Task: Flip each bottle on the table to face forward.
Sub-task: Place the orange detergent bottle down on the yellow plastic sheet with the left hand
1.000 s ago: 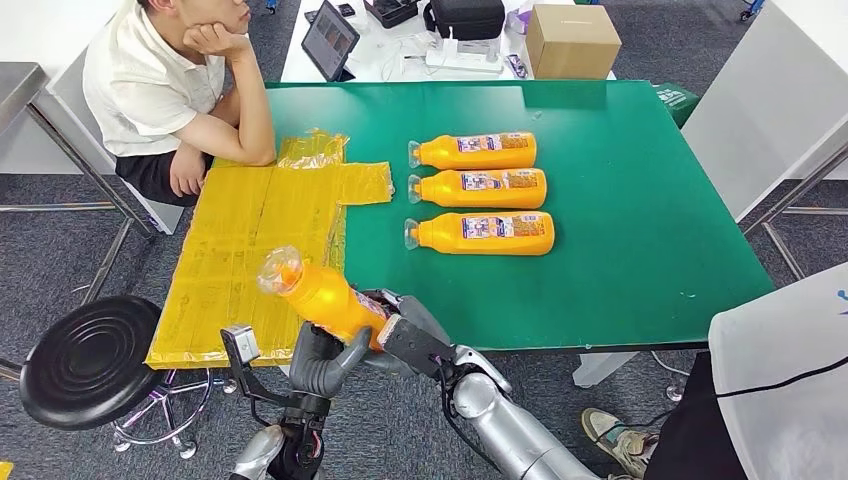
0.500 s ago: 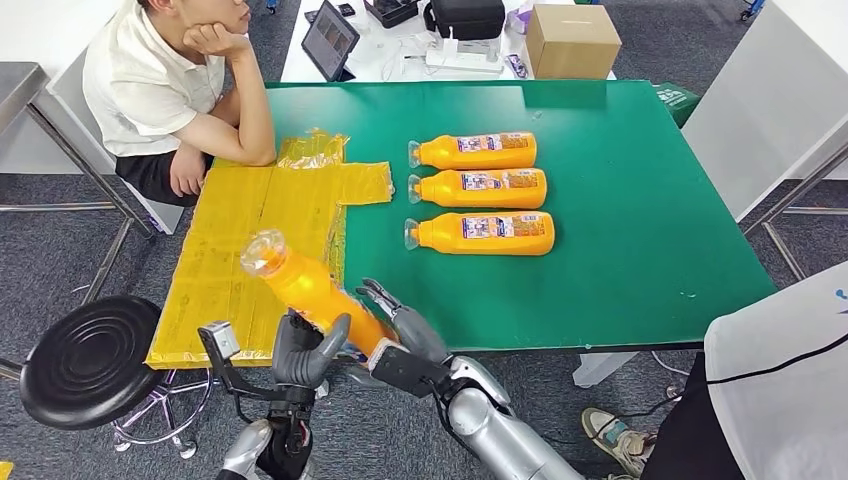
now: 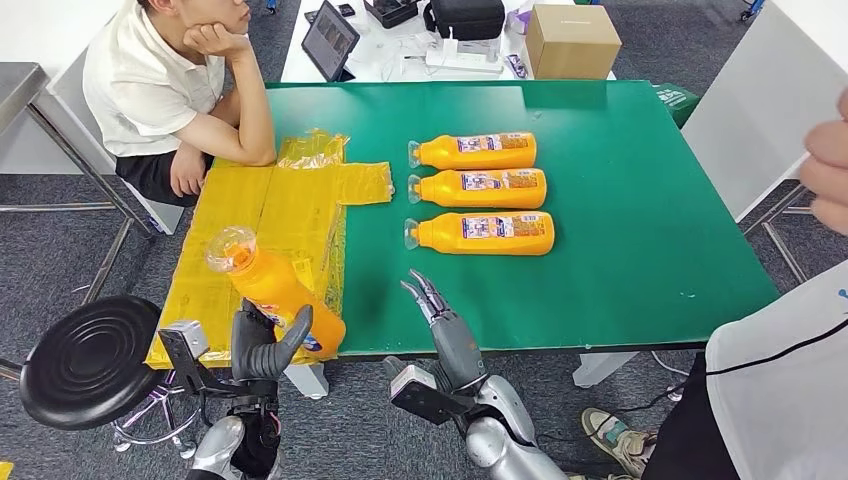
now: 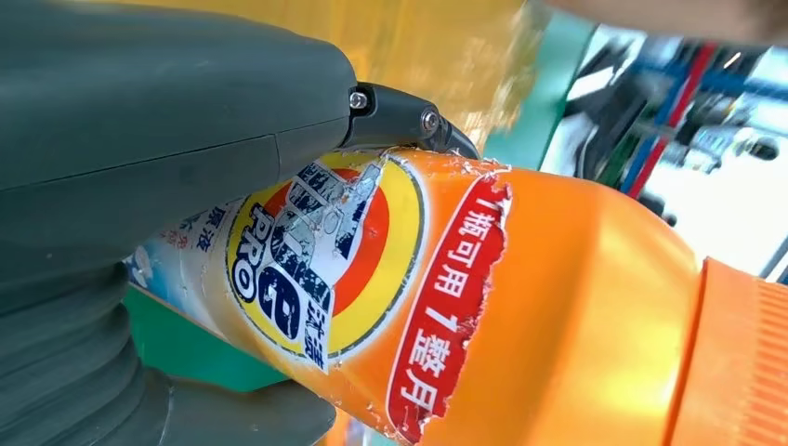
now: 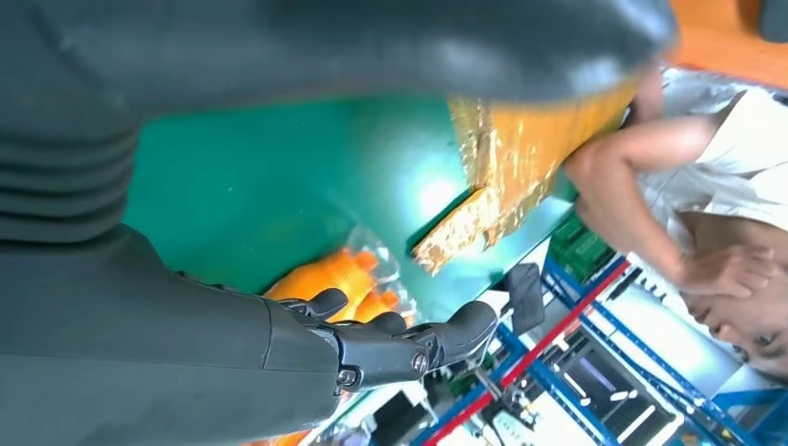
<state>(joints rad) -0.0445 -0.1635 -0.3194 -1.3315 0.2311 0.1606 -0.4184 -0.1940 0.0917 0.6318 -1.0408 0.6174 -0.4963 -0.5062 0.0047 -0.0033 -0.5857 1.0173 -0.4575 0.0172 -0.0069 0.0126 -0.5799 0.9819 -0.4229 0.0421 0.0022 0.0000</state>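
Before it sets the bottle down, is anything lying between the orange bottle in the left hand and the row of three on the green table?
Nothing visible: bare green table separates the orange plastic bottle in the left hand from the row of three.

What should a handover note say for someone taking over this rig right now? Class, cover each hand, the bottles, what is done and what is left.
Left hand: grips the held bottle near the table's front-left corner, cap tilted up and away, over the yellow sheet.
Right hand: holds nothing, fingers straight, above the green table front edge.
Three bottles lie in a row mid-table, labels up, caps pointing left.
Done: those three look placed.
Left: set the held bottle down with them, label up. A person sits at the far-left corner.
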